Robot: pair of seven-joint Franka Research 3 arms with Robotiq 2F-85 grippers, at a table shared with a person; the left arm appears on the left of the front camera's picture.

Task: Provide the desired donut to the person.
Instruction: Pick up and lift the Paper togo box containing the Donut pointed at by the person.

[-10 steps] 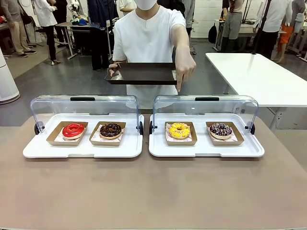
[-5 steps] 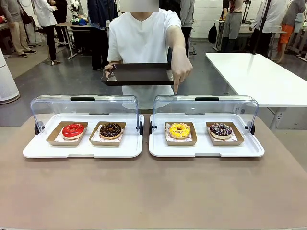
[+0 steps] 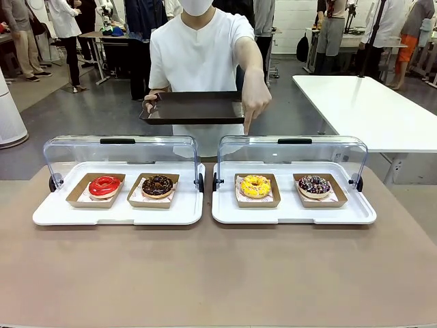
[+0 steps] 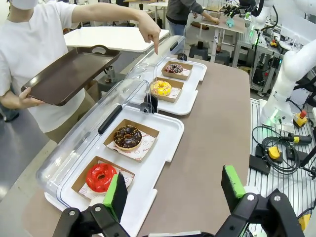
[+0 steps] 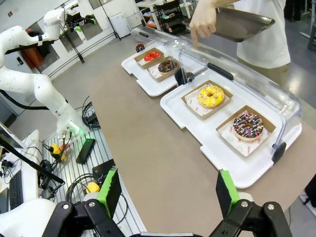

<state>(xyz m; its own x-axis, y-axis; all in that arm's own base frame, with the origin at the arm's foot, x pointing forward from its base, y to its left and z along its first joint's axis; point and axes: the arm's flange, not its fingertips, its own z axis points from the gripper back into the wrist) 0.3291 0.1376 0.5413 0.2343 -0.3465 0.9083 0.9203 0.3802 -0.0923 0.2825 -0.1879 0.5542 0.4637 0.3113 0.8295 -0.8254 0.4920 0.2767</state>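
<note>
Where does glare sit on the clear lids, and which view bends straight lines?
Front view: lines stay straight, pale glare streaks the clear lids along their tops, donuts sharp. Left wrist view: reflections wash the near lid. Right wrist view: the table edge looks bowed.

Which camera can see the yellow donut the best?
The right wrist view: the yellow donut is big there, seen from above, hole showing. The front view shows it smaller and flatter; the left wrist view shows it far off, small.
</note>
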